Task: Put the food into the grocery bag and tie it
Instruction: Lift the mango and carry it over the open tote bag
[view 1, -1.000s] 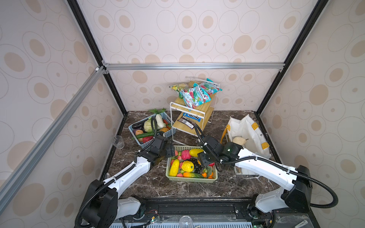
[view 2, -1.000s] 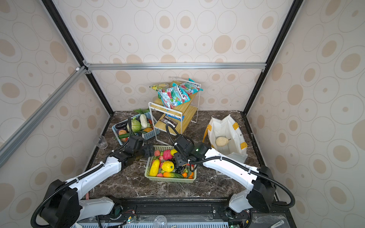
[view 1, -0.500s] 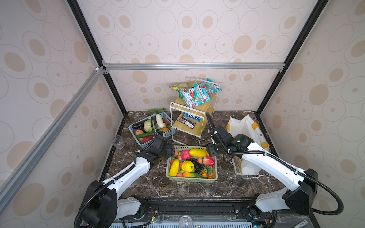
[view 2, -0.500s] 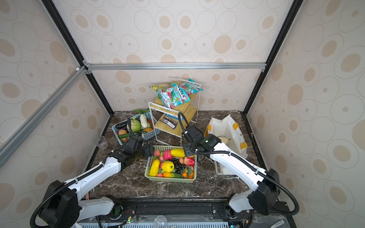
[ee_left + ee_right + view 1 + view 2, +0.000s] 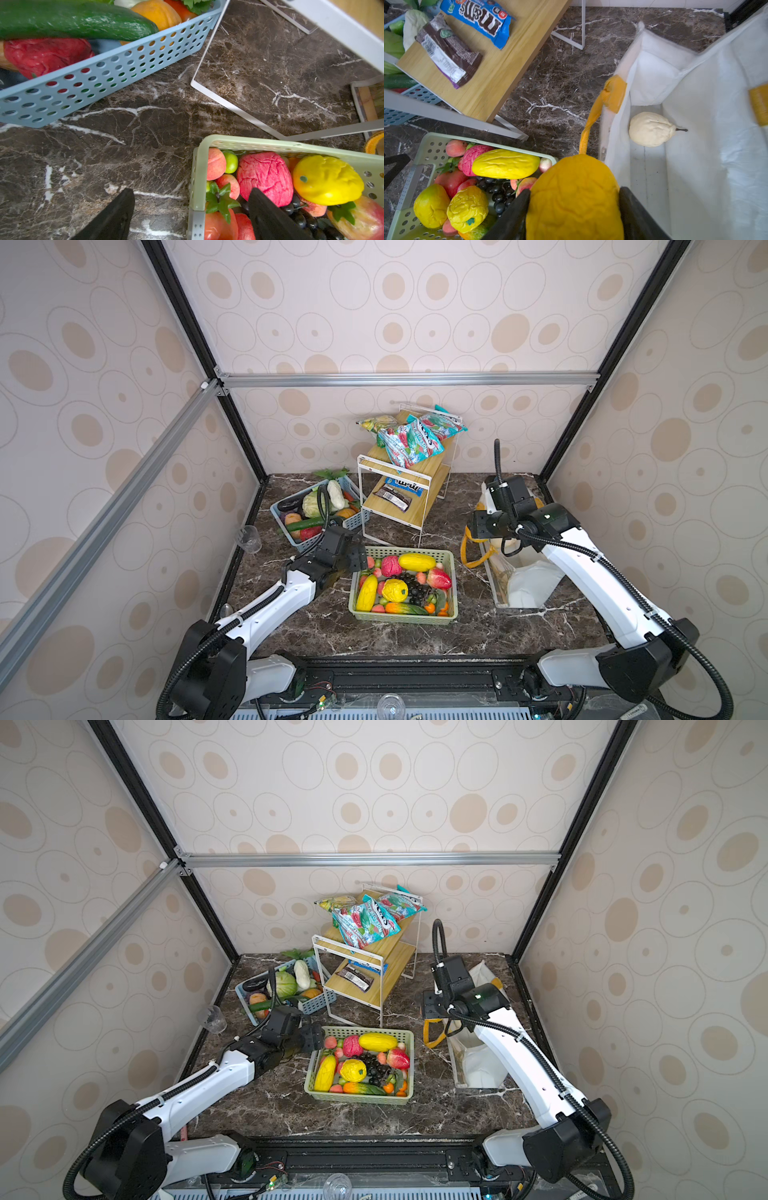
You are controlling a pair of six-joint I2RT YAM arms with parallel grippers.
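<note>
Right gripper [image 5: 574, 192] pinching orange fruit [image 5: 574, 182] between both fingers, by grocery bag [image 5: 695, 166] rim, basket side. Pale pear [image 5: 651, 129] lies inside bag. Left gripper [image 5: 191, 191] spread, empty, over green basket [image 5: 198, 170] corner.

Right arm [image 5: 590, 568] blocks much of the bag [image 5: 530, 587] in both top views; orange fruit [image 5: 575, 197] cut off at the wrist view's edge; cucumber [image 5: 72, 20] cropped too.
</note>
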